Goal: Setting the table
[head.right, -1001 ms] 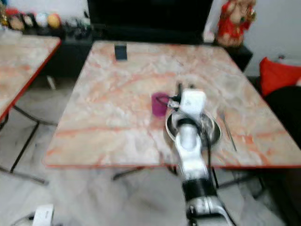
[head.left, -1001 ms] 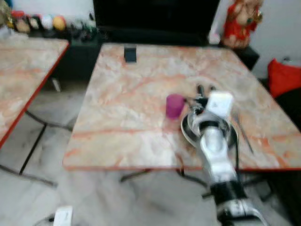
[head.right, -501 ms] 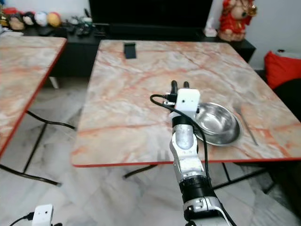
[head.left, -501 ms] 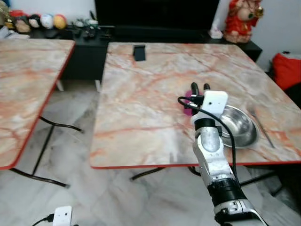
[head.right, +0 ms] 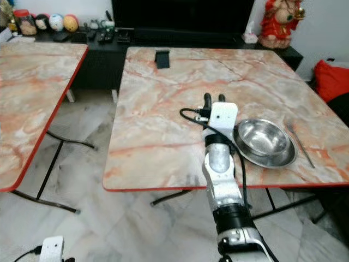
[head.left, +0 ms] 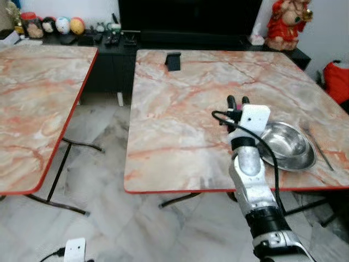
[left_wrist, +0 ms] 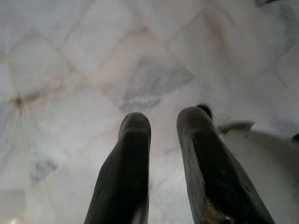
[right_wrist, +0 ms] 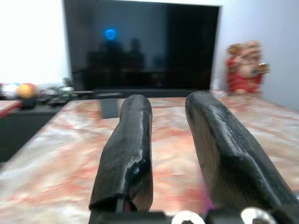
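Silver and shiny, the metal bowl (head.right: 265, 142) sits on the marble worktop (head.right: 163, 109), near the front edge on the robot's right side. A thin metal piece (head.right: 300, 143), maybe a spoon or fork, lies flat just beside the bowl on its right. It is too small to tell which.

The right claw (head.right: 214, 99) is up over the worktop, just to the left of the bowl. Its white wrist box (head.right: 222, 116) hides what is right under it. A tiny bit of pink shows low between the black fingers (right_wrist: 133, 144) in the right wrist view. That pink thing is a cup. The two fingers stand a little apart, with a small gap between them, and they pinch nothing that I can see.

The left claw (left_wrist: 161, 121) hangs over the pale tiled floor (left_wrist: 70, 60). Its two fingers are also a little apart and hold nothing.

A small dark block (head.right: 162, 58) stands far back on the same worktop. A second marble worktop (head.right: 32, 93) stands to the left, well apart. Behind both is a big black TV (head.right: 180, 13) on a low dark shelf. A red and gold statue (head.right: 277, 23) stands at the back right, and some round toys (head.right: 54, 22) sit at the back left. A red cushion (head.right: 334, 76) is at the far right. The left claw's white wrist box (head.right: 50, 248) is over the floor in front.
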### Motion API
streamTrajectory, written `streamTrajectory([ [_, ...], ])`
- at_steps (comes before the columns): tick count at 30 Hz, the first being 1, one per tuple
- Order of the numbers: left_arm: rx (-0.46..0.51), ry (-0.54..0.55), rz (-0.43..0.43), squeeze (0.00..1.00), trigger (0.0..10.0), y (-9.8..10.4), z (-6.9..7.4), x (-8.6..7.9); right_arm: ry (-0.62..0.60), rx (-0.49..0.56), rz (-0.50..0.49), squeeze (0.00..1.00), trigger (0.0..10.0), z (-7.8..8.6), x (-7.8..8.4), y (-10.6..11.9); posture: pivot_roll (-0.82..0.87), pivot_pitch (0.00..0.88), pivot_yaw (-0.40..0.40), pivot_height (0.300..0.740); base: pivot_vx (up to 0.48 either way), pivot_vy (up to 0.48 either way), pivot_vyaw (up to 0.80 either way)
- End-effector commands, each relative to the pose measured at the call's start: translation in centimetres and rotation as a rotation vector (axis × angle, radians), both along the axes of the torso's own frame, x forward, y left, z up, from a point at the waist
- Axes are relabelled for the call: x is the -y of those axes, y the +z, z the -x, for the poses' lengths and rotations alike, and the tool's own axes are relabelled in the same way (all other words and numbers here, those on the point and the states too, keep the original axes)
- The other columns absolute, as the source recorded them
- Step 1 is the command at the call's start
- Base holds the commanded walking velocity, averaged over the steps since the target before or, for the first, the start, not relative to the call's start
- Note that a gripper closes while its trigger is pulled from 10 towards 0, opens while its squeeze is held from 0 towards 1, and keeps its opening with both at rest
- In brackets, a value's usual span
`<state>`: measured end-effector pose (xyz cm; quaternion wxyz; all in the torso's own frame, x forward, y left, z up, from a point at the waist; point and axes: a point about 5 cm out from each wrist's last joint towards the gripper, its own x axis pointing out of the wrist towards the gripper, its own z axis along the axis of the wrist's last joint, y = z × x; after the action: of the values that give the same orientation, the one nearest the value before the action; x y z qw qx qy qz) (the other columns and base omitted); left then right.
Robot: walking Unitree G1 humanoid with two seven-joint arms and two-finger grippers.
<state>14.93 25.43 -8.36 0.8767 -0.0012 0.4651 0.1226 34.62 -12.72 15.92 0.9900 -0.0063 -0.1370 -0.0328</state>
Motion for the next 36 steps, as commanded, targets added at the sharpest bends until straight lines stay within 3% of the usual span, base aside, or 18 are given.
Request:
streamTrajectory([
  [1, -0.009, -0.006, 0.004, 0.00, 10.0, -0.15, 0.20, 0.21, -0.006, 0.004, 0.000, 0.00, 10.0, -0.04, 0.40, 0.14, 0.04, 0.000, -0.050, 0.740, 0.000, 0.289, 0.00],
  [36, -0.014, -0.005, 0.005, 0.00, 10.0, -0.23, 0.65, -0.03, 0.014, 0.009, 0.013, 0.00, 10.0, -0.20, -0.05, 0.28, 0.04, 0.000, -0.052, 0.740, 0.000, 0.289, 0.12],
])
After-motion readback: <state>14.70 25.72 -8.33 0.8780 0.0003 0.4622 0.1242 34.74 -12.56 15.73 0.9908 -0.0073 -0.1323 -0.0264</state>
